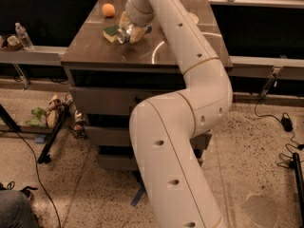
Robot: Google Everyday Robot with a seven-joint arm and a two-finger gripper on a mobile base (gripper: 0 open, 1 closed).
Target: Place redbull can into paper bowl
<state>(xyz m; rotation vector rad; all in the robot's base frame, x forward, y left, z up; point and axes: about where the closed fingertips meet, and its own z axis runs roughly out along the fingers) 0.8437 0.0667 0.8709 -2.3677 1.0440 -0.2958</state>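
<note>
My gripper [131, 31] is over the back left part of the dark table top [142, 51], right beside the green-and-yellow sponge [111, 31]. It is shut on the redbull can [123, 34]. The can lies crosswise between the fingers, with its silver end pointing left and front and a blue tip showing on the right. The can looks held just above the table. The paper bowl [194, 18] shows only as a pale rim at the back right. My arm hides most of it.
An orange ball [108, 9] sits at the back left corner of the table. A water bottle [23, 35] stands on the low ledge at the left. Cables, a stand leg and clutter lie on the floor at the left, with more cables at the right.
</note>
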